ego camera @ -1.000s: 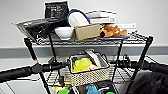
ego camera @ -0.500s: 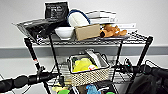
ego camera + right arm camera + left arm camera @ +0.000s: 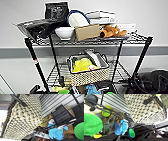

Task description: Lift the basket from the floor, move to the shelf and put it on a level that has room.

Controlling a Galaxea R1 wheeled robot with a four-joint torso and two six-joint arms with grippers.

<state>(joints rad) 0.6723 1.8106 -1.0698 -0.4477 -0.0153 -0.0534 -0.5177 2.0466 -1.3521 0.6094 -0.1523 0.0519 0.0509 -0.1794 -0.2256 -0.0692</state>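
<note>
The basket (image 3: 88, 71), beige woven with a dark rim and loop handles, sits on the shelf's (image 3: 37, 65) middle level (image 3: 53, 75), at the front, in the centre. Yellow and white items fill it. The left wrist view has its woven side (image 3: 146, 110) close up, above the lowest tier. The right wrist view has its woven side (image 3: 23, 120) just as near. A dark part of my left arm (image 3: 35, 89) sits low beside the shelf's front left post. My right arm (image 3: 136, 83) is by the front right post. Neither touches the basket in the head view.
The top tier (image 3: 135, 37) is crowded with a white bowl (image 3: 64, 32), a cardboard box (image 3: 87, 32), black bags, plates and a plush toy. The lowest tier holds a blue plush (image 3: 121, 127), green bowls (image 3: 92, 124) and a dark packet (image 3: 62, 115). A grey wall stands behind.
Both arms have dropped lower and drawn back from the basket's sides. The basket stays on the middle level.
</note>
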